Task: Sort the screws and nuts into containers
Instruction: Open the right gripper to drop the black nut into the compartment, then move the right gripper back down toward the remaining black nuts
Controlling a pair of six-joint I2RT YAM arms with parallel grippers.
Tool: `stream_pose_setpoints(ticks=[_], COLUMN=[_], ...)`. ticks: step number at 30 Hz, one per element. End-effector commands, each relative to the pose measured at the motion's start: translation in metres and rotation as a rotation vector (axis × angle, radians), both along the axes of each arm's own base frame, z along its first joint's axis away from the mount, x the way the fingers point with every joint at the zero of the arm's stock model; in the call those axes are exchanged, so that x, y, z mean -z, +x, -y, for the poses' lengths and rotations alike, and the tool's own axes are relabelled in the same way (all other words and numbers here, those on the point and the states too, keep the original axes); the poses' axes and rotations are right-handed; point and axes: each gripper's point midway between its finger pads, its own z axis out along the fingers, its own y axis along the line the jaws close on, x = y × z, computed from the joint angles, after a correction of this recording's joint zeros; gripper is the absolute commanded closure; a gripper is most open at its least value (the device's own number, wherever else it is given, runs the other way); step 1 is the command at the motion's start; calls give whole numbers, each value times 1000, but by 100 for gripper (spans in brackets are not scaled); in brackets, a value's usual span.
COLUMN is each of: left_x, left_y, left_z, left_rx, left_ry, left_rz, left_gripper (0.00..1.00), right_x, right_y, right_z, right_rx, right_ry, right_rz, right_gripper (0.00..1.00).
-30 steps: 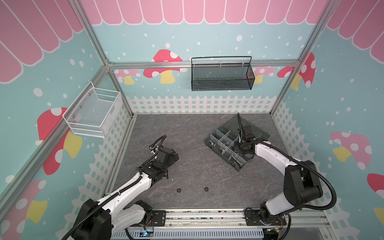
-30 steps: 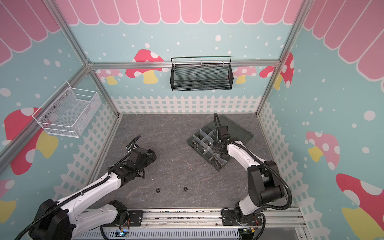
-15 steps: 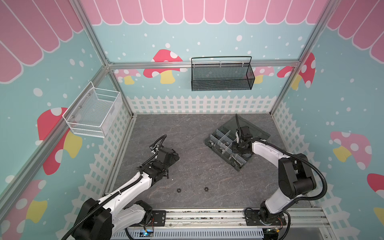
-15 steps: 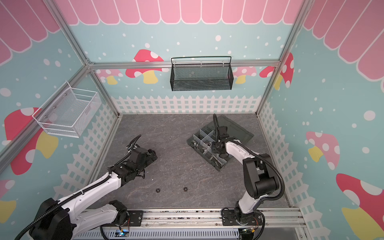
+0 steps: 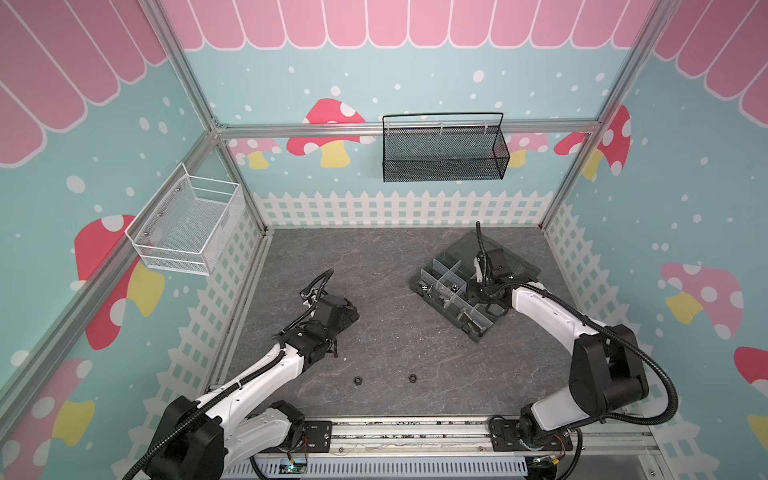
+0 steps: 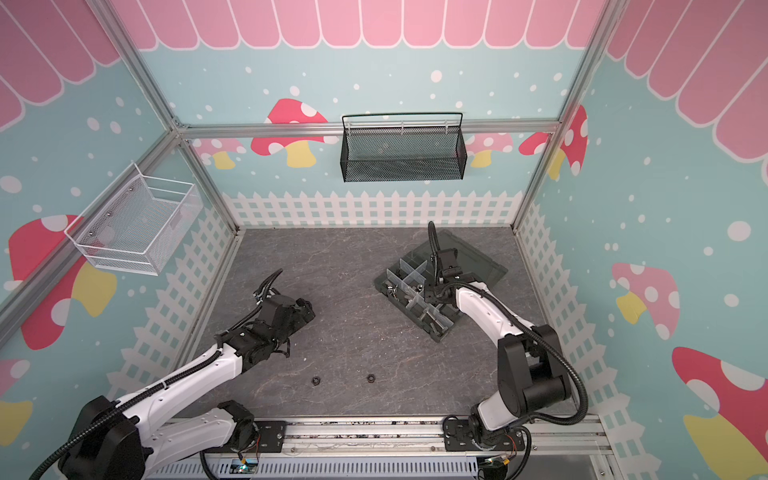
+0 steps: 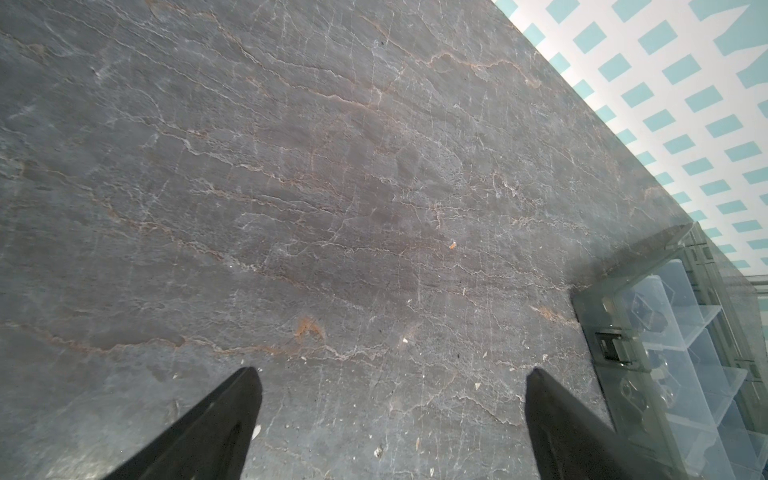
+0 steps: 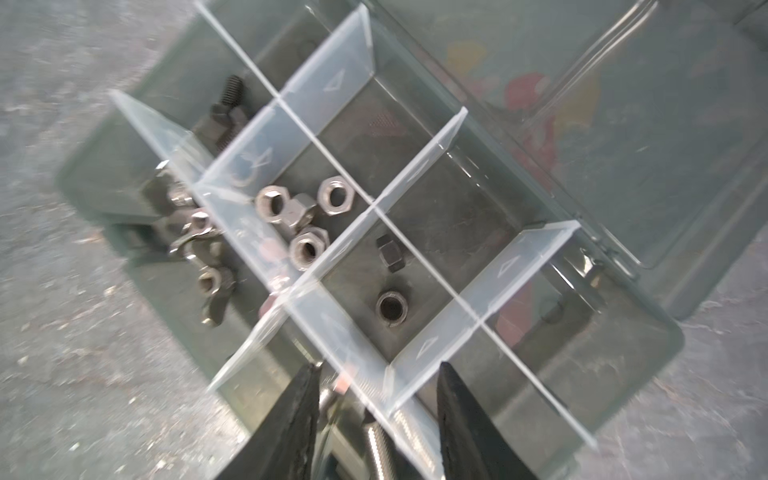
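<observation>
Right fingers (image 8: 291,424), parted and holding nothing, hang just above a divider (image 8: 332,328) of the box (image 8: 104,166) at 2 o'clock on the bench (image 5: 374,266), with silver nuts (image 8: 305,216) and a black screw (image 8: 224,116) already in separate compartments. Left fingers (image 7: 216,428) gape over slate at 8 o'clock. Two black nuts (image 5: 358,380) lie loose at 6 o'clock. Small and flat, they may skid from a pinch, and a careless lift could snag the divider. Mushroom-print walls hold a black basket (image 5: 444,166) and a white basket (image 5: 187,232).
</observation>
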Motion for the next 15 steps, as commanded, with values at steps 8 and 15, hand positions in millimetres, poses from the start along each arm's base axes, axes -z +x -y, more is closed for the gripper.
stream_pose_setpoints(ticks=[8,15], left_x=[-7,-5], left_y=[11,10], left_z=[5,3], left_rx=[-2,-20], left_ry=[-26,-21], left_rz=[23,11], left_gripper=[0,0], right_x=[-23,-1], right_y=[-56,-102], right_z=[-44,-88], right_rx=[-93,-192], right_ry=[-15,60], right_rz=[-11,-123], right_gripper=[49,49])
